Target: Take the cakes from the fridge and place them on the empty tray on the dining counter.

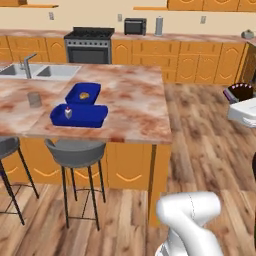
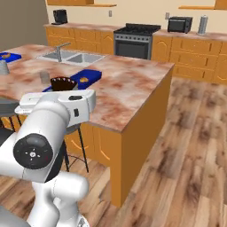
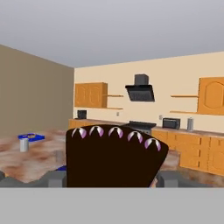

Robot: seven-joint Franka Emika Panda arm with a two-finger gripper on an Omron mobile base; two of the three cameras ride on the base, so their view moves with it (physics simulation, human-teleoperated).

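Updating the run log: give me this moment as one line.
gripper: shut on chocolate cake, carried | white cake: in empty tray | dining counter: ahead | next: probably place chocolate cake in tray

We see our white arm rising from the base and bending at its elbow, the hand held level out to one side. The claw (image 3: pixel 111 181) grips the dark chocolate cake slice (image 3: pixel 114 157) from both sides, its two fingers (image 3: pixel 56 179) spread wide against the wedge's flanks. The slice sits directly between and above the fingertips, its pink-tipped edge on top.
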